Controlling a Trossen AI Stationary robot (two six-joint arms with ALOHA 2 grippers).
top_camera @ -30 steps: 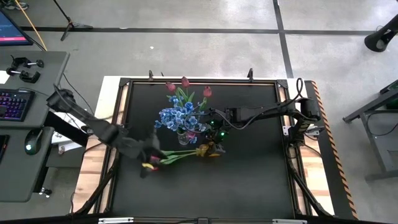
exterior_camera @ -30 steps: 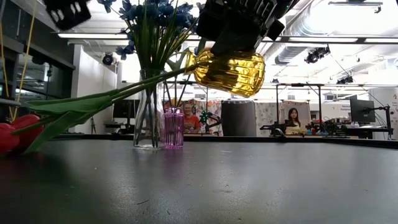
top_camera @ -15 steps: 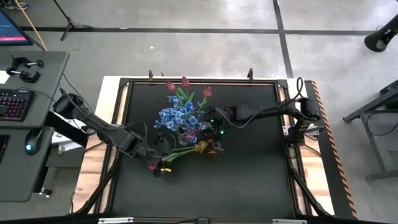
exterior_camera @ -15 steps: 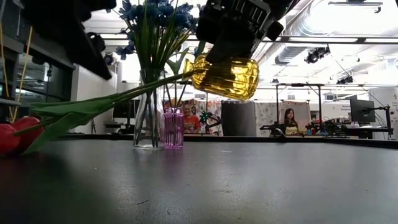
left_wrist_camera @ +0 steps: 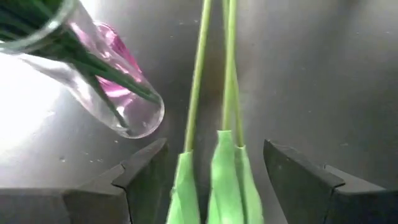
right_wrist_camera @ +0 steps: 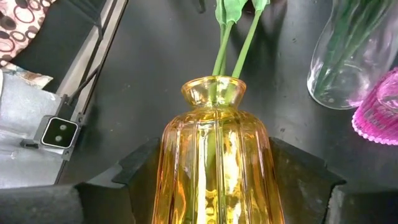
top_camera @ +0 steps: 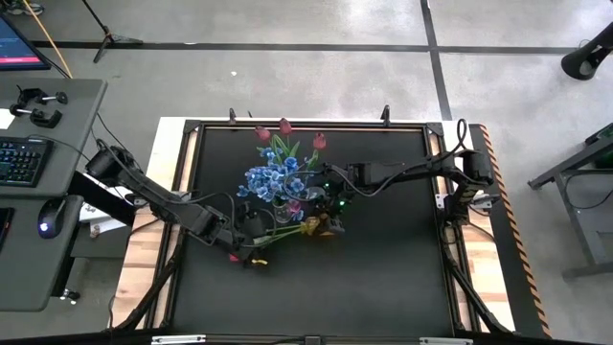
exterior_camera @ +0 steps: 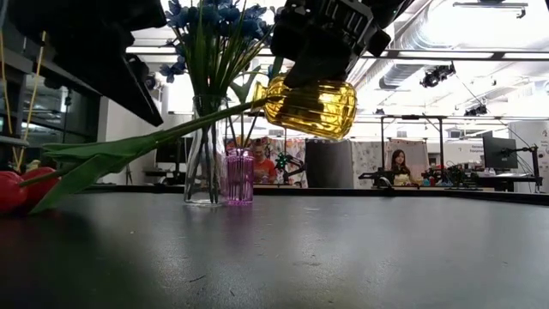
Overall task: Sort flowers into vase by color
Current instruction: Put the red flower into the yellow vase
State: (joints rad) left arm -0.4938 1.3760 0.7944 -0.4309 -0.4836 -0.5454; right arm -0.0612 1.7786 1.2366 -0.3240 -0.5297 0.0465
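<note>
The right gripper (right_wrist_camera: 214, 180) is clamped on the yellow vase (exterior_camera: 310, 105), held tilted off the table at 4 o'clock from the clear vase (exterior_camera: 206, 154) of blue flowers (top_camera: 268, 179). Red tulips (exterior_camera: 19, 187) lie on the table, stems (left_wrist_camera: 198, 81) in the yellow vase's mouth. The left gripper (left_wrist_camera: 214, 177) straddles those stems, fingers apart.

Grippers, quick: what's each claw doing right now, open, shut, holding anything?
Left gripper: open, fingers either side of the green stems, not squeezing them.
Right gripper: shut on the yellow vase, held tilted above the table.
</note>
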